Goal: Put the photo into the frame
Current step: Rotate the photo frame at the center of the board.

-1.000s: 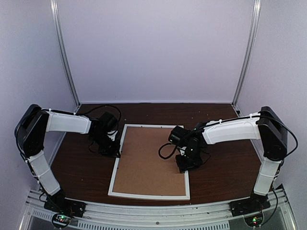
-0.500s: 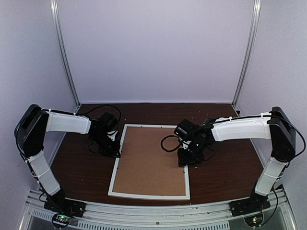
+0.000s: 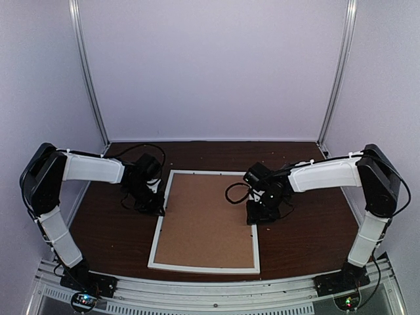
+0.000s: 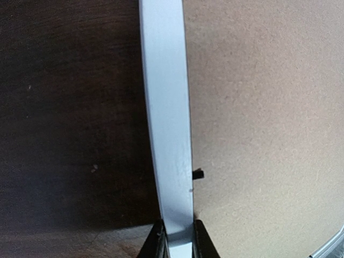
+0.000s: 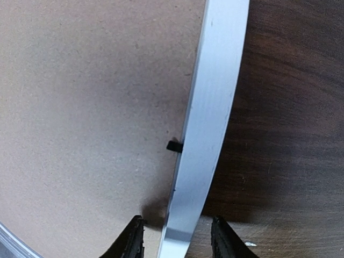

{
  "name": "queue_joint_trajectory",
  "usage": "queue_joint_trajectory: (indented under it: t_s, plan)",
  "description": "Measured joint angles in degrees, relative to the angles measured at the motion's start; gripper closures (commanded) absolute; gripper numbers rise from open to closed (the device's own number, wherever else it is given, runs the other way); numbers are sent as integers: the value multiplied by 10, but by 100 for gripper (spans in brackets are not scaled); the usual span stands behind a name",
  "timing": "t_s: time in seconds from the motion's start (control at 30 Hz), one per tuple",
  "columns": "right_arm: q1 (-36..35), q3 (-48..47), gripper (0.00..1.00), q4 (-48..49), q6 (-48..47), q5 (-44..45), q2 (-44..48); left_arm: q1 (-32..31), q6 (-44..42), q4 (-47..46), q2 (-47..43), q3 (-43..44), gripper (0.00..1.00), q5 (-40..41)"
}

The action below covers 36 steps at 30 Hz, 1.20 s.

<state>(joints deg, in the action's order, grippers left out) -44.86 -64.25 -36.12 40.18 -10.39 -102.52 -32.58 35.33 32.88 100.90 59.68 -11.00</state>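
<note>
The white frame (image 3: 203, 268) lies flat on the dark table with a brown backing board (image 3: 207, 220) filling it. The photo is hidden. My left gripper (image 3: 157, 207) is shut on the frame's left rail (image 4: 166, 107), which runs up from between the jaws of the left gripper (image 4: 178, 242). My right gripper (image 3: 254, 216) stands open astride the right rail (image 5: 215, 107), and the fingers (image 5: 131, 242) of the right gripper (image 5: 177, 242) are clear of the rail on both sides. A small black tab (image 5: 173, 145) juts from the rail over the board; another tab (image 4: 198, 174) shows on the left side.
Dark wood table (image 3: 295, 243) shows on both sides of the frame. White walls with metal posts (image 3: 88, 79) close in the back and sides. Loose black cables (image 3: 231, 195) hang by each wrist.
The right arm has moved a little toward the back, its gripper staying at the right rail. The left arm has not moved.
</note>
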Motion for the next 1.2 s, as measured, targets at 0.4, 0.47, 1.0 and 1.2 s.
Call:
queue_joint_trajectory:
  t_s: [0.4, 0.47, 1.0, 1.2]
  plan:
    - [19, 5, 76, 19, -23, -31, -10, -5, -4, 2, -1, 0, 62, -10]
    - [29, 5, 81, 16, -34, -42, -10, -7, -7, 3, -5, -1, 55, -13]
    - [111, -111, 95, -73, -241, -54, -82, -7, -51, 12, -102, 24, 2, -19]
    - [129, -210, 95, -136, -353, -50, -146, 33, -94, 15, -92, 77, 2, -41]
